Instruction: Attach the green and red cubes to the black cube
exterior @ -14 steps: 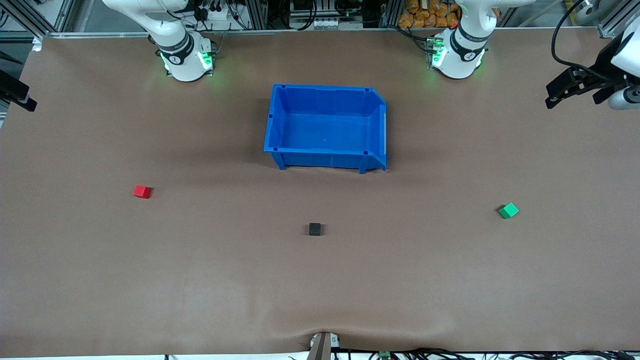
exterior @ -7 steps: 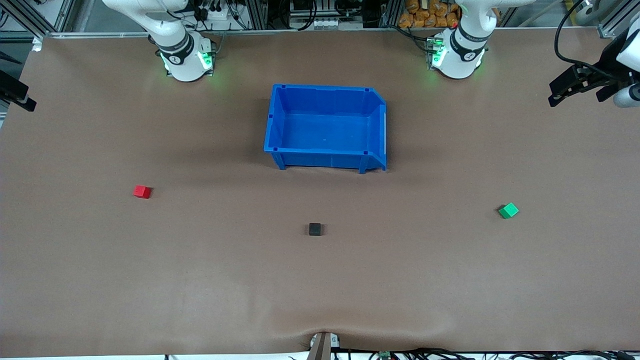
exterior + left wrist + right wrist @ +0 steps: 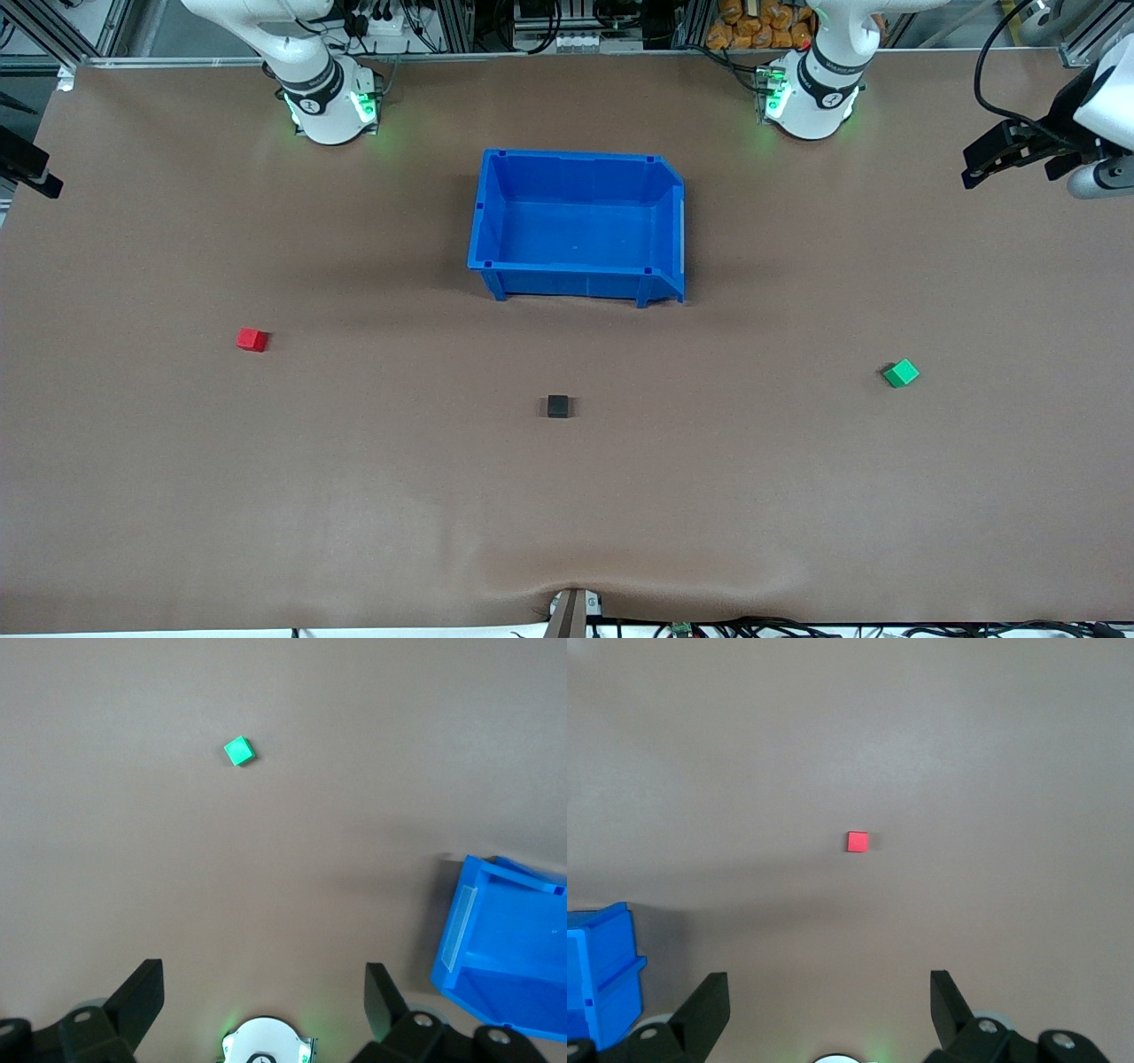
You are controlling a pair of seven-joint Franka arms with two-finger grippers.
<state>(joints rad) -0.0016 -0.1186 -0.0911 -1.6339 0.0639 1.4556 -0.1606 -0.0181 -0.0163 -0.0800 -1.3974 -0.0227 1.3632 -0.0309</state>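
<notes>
On the bench: red cube, black cube, green cube, well apart. Left gripper and right gripper high above, fingers apart, empty. Risk: small cubes skid if approached off-centre.

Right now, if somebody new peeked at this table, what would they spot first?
Probably the big blue bin, sitting empty mid-table near the robots' bases. Then three tiny cubes nearer the front camera: the black cube in the middle, the red cube toward the right arm's end, the green cube toward the left arm's end, all far apart.
</notes>
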